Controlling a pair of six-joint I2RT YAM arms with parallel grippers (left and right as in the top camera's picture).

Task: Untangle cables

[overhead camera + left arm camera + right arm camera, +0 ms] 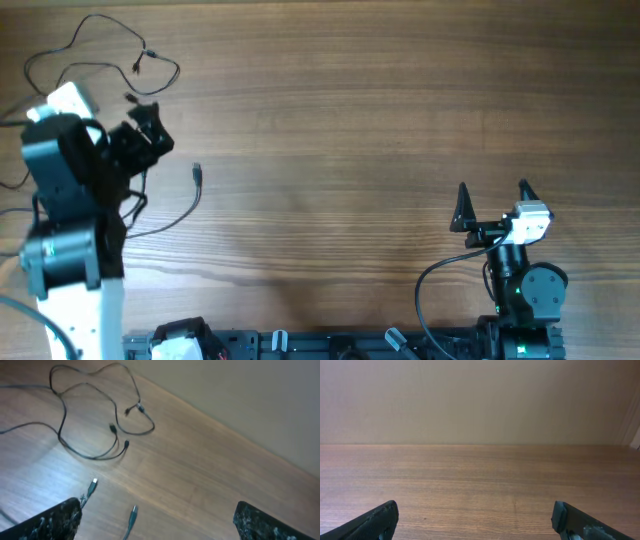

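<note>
Lying in loose loops at the far left corner of the brown wood-grain worktop (pixel 360 100), the thin black flexible cables (pixel 145 52) cross over one another, with several small plug ends gathered close inside the tangle. The left wrist view shows the same cables (pixel 65 407) spread flat on the wood, and behind the far edge rises a plain beige wall (pixel 240 390). One strand trails away from the heap toward the near edge and ends in a small silvery plug (pixel 197 172), which lies alone on the bare wood just beside the left arm.

The black two-finger left gripper (pixel 148 128) hovers along the left edge, right next to the tangle, and its wrist camera shows the left gripper (pixel 157 525) with jaws spread wide and nothing between them. Part of a strand disappears under this arm, so contact there cannot be judged.

The black two-finger right gripper (pixel 492 205) sits near the near right corner, well apart from the cables. Its jaws also stand wide apart and hold nothing (pixel 475 525), with only bare wood ahead of it
</note>
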